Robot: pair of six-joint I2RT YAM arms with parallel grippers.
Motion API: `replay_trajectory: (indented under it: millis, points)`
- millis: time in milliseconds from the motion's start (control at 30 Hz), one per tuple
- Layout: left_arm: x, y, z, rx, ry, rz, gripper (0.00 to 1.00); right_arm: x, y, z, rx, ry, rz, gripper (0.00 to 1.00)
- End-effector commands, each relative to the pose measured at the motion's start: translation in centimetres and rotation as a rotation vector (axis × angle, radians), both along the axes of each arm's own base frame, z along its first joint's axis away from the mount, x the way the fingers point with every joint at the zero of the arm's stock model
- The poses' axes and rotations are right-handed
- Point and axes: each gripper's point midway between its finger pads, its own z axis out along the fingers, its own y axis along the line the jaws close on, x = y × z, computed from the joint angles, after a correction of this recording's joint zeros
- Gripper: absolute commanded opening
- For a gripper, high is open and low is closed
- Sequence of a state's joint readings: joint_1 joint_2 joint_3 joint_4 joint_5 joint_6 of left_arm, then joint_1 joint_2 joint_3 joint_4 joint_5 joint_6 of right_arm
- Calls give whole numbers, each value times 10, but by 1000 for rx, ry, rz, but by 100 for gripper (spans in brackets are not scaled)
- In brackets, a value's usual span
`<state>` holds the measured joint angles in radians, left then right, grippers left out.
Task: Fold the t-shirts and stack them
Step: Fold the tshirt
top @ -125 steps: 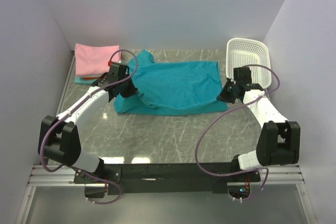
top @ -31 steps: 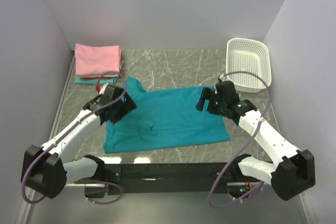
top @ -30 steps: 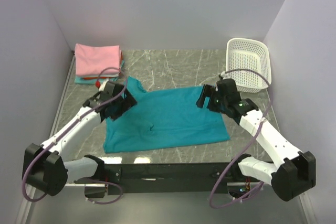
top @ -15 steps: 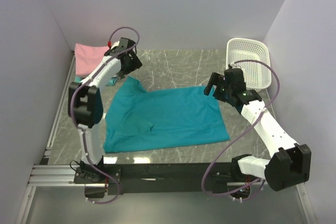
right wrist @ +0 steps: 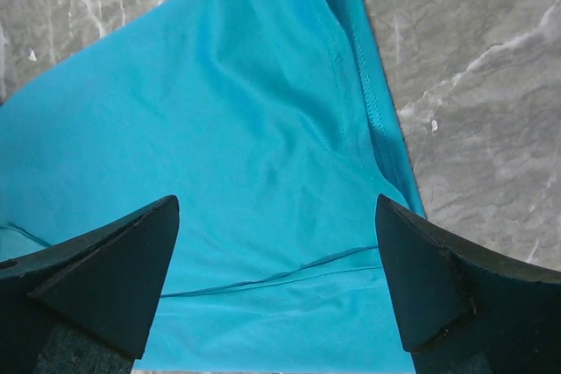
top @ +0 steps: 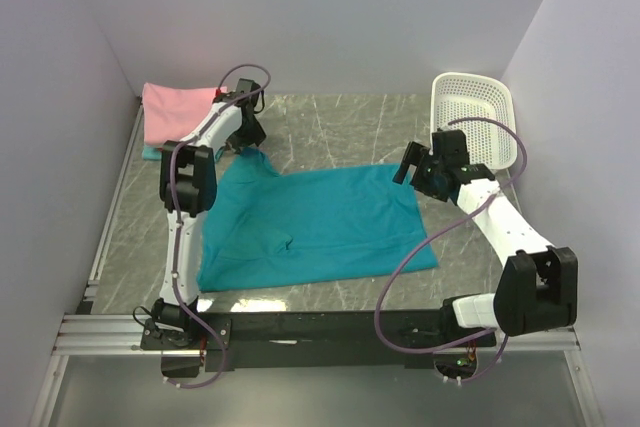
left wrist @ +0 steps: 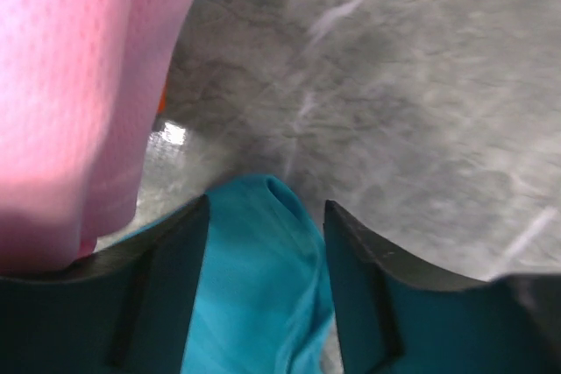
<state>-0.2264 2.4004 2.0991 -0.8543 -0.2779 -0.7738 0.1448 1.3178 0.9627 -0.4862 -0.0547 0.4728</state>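
Teal t-shirt (top: 320, 227) flat, long axis running left-right on the tabletop (top: 330, 117).
Its wrinkled far-left tip points toward the pink t-shirt (top: 175, 112); left pincer (left wrist: 263, 208) parted around it, right pincer (right wrist: 273, 203) wide apart.

The teal shirt (right wrist: 219, 129) is soft, matt knit cloth with stitched hems. The pink shirt (left wrist: 61, 85) is matt cloth too, with what looks like a fine mesh weave, though that close view is blurred. The table (top: 330, 122) is smooth and grey with white veins like marble, glossy enough to throw back a patch of light. The basket (top: 475, 112) is white plastic lattice. The right gripper (right wrist: 276, 203) has fingers (right wrist: 429, 278) of black, matt, faintly grainy plastic.
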Motion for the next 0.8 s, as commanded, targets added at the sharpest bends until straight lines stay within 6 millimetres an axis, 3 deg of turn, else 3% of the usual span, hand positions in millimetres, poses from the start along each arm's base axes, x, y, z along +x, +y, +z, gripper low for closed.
replay_trajectory:
  millis: [0,233,333,367,433,533,633,700,733,767]
  points:
    - [5,2,2,10,1,-7,59,8,2,3,8,-28,24,99]
    - [-4,3,-14,16,49,-6,42,9,1,-2,7,-11,18,99]
    - [-11,4,-18,18,67,-18,27,11,0,-2,3,-15,16,99]
    - [-15,3,-20,19,77,-23,15,11,1,-2,2,-17,17,99]
    - [-16,2,-16,16,72,-38,1,13,0,-2,3,-18,16,99]
    - [-17,-1,-7,1,50,-57,0,17,3,0,11,-27,32,99]
    - [-13,-7,14,-23,-13,-85,0,27,0,5,-6,-36,0,99]
    - [-10,-10,35,-36,-71,-95,0,40,2,13,-22,-43,-6,99]
    - [-14,-10,36,-34,-70,-99,0,43,3,6,-39,-18,-8,99]
    - [-16,-10,40,-35,-80,-97,0,54,1,15,-65,-45,-27,99]
